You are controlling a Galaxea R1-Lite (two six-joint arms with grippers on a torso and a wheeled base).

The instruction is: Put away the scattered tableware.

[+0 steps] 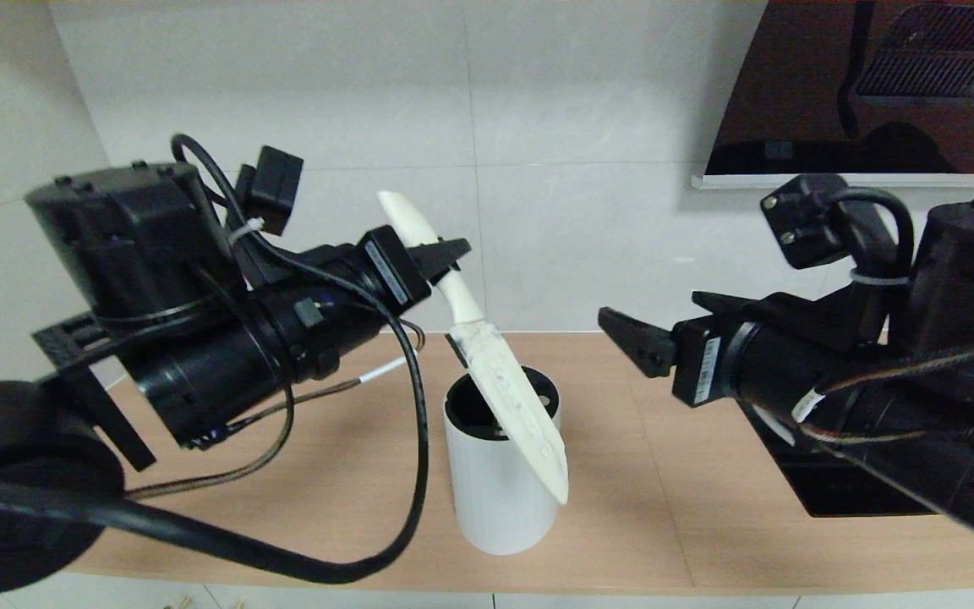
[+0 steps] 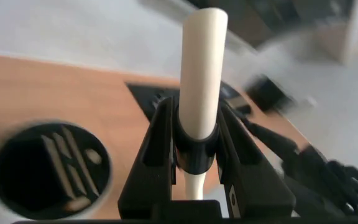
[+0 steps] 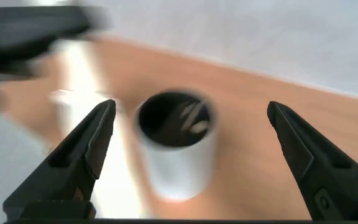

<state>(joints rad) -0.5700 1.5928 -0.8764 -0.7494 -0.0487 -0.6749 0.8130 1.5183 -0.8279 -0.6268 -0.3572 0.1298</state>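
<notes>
I am at the step of dropping a piece of tableware into its holder. My left gripper (image 1: pixel 445 258), left of centre in the head view, is pinching the pale handle of a white knife (image 1: pixel 504 389). The handle end sticks up past the jaws toward the top of the frame. The blade slants down and to the right, with its tip in the lower middle.

The white cylindrical holder (image 1: pixel 500 499) stands upright on the counter (image 1: pixel 690 474) at lower centre. Pale slot markings show in its dark opening. In the head view the blade crosses that opening and its tip overlaps the outer wall of the holder. I judge the knife to be raised above the rim and not yet inside, though I cannot tell how high.

The next move calls for bringing the tip over the opening and setting the blade nearer upright. Then I can lower it and let go of the handle. If the tip catches the rim, the holder could tip over.

My right gripper (image 1: pixel 652 309) hangs right of centre with its jaws spread and nothing between them, well apart from the knife.
</notes>
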